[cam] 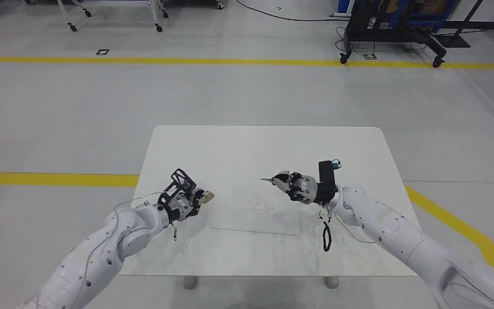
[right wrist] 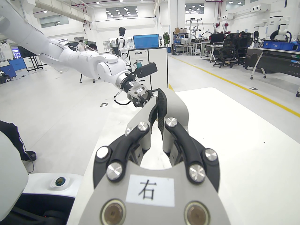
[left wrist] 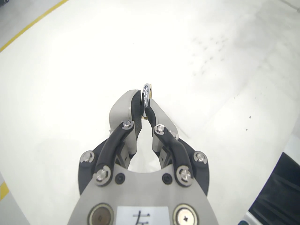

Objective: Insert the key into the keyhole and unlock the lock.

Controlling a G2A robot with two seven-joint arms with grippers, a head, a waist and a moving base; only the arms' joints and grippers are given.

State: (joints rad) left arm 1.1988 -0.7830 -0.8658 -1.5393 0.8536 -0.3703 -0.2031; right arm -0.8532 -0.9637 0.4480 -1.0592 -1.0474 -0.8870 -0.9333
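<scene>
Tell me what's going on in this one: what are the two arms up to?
The left gripper is shut on a small brass padlock and holds it above the white table. The right gripper is shut on the key, whose tip points toward the padlock. There is a clear gap between the two over the table, so the key is not yet in the keyhole.

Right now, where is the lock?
The lock is clamped in the left gripper, over the left half of the table in the top view, apart from the key held by the right gripper.
</scene>
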